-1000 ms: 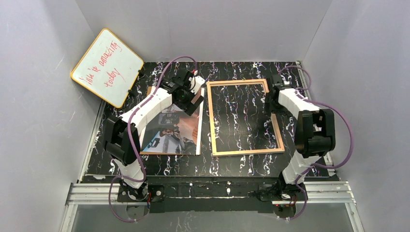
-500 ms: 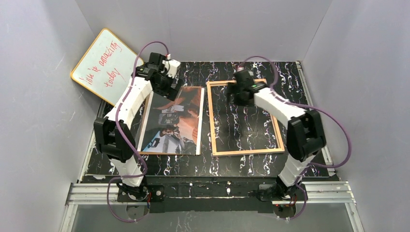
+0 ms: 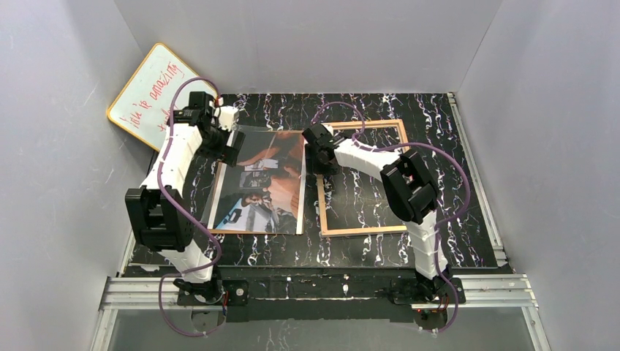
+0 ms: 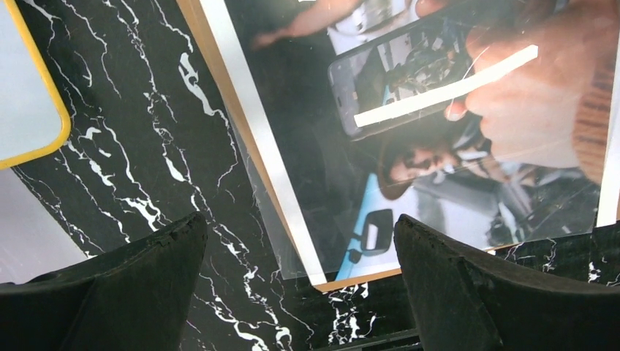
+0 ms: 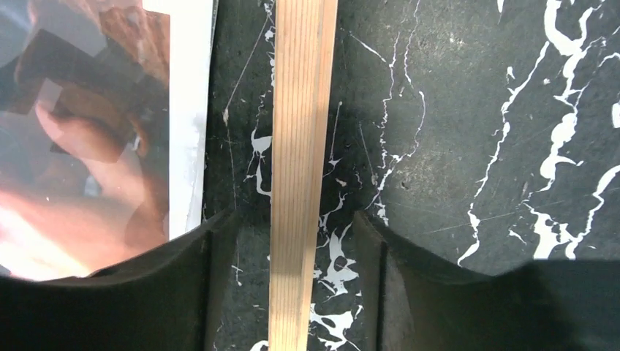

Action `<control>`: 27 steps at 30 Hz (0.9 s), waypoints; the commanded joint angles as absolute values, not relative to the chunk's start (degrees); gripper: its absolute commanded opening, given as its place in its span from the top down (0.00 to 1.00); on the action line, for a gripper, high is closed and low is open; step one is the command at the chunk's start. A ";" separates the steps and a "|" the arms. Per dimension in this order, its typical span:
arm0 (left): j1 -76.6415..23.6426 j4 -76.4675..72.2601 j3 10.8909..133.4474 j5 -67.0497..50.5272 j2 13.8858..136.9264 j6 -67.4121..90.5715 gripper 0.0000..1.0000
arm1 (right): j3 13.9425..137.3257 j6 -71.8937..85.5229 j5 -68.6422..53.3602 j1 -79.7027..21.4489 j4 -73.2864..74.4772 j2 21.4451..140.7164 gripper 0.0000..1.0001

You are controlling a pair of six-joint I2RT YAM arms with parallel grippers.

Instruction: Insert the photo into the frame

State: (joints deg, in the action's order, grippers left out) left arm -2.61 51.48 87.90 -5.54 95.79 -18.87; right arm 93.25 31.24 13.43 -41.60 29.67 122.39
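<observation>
The right gripper [image 5: 292, 219], open, is straddling the frame [image 5: 303, 110]; the left gripper [image 4: 298, 223], also open, is hovering over the photo [image 4: 439, 146] — closing askew could be shoving the frame onto it.

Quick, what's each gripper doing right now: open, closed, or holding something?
Left gripper: open, empty, over the photo edge.
Right gripper: open, straddling the frame rail, not clamped on it.

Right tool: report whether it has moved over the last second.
Yes. The right tool swung leftward across the frame, from the right rail to the left rail, which it now straddles beside the photo.
</observation>
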 commanded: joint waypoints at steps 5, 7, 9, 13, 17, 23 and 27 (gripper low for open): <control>-0.09 51.57 84.19 -4.37 91.31 -22.85 0.02 | 91.61 33.15 20.34 -41.05 29.86 121.86 0.64; 1.34 50.25 82.49 -2.67 91.72 -23.95 0.02 | 89.90 33.51 21.29 -40.21 29.40 120.66 0.65; 2.31 48.76 80.61 -0.89 92.08 -25.43 0.02 | 88.16 34.21 21.35 -38.80 28.82 119.36 0.65; 2.89 45.38 76.78 3.09 92.08 -27.23 0.02 | 86.49 34.89 19.11 -37.01 27.03 117.34 0.63; 2.97 42.24 75.39 4.70 92.54 -27.18 0.02 | 90.25 35.48 17.13 -37.09 28.86 117.28 0.38; 2.92 41.45 76.41 5.94 96.15 -26.96 0.02 | 92.39 33.54 9.69 -37.29 23.84 111.21 0.01; 2.90 38.46 73.91 5.46 97.06 -26.28 0.02 | 87.69 40.76 -3.39 -35.17 14.24 107.38 0.01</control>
State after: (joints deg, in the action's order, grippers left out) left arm 2.90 40.53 75.48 4.91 96.38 -26.22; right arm 89.19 35.05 9.56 -36.73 24.91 114.02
